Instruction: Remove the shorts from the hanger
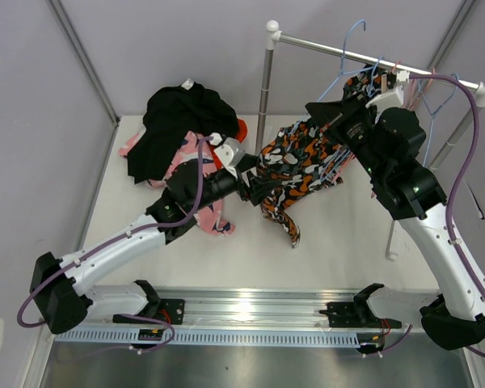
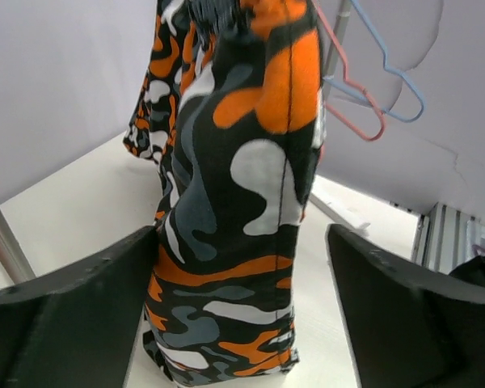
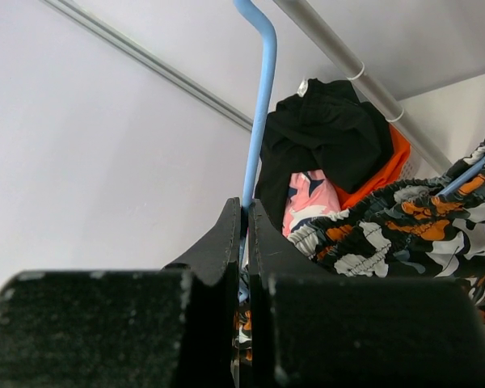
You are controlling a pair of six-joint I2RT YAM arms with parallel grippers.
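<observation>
Item 1, L claw: the left gripper [image 1: 255,184] is at table centre with its jaws spread wide. In the left wrist view the patterned shorts [image 2: 242,186] hang between the fingers [image 2: 73,299]. The fabric lies against the left finger, with a clear gap to the right one. Nothing is clamped.

Item 2, R claw: the right gripper [image 3: 246,234] is raised at far right near the rack [image 1: 372,52]. Its jaws are pressed together on the wire of the blue hanger [image 3: 263,89], which runs up out of the slit between them.

Item 3, task items:
- Patterned shorts (orange/black/white): they drape from the right gripper area down and left toward table centre. Their upper part is among the hanger wires. Cannot tell whether they are on the hanger or off it. Lower end is near the table [image 1: 339,242]; contact not clear.
- Black shorts [image 1: 182,121]: on top of a heap at far left of the table.
- Pink shorts [image 1: 196,162]: under the black pair, on the near side of the heap.
- Orange-red shorts [image 1: 241,128]: show at the heap's right edge, by the rack's upright pole.

Item 4, misc.: other hangers, incl. a pink hanger [image 2: 352,93], hang beside the patterned pair.
</observation>
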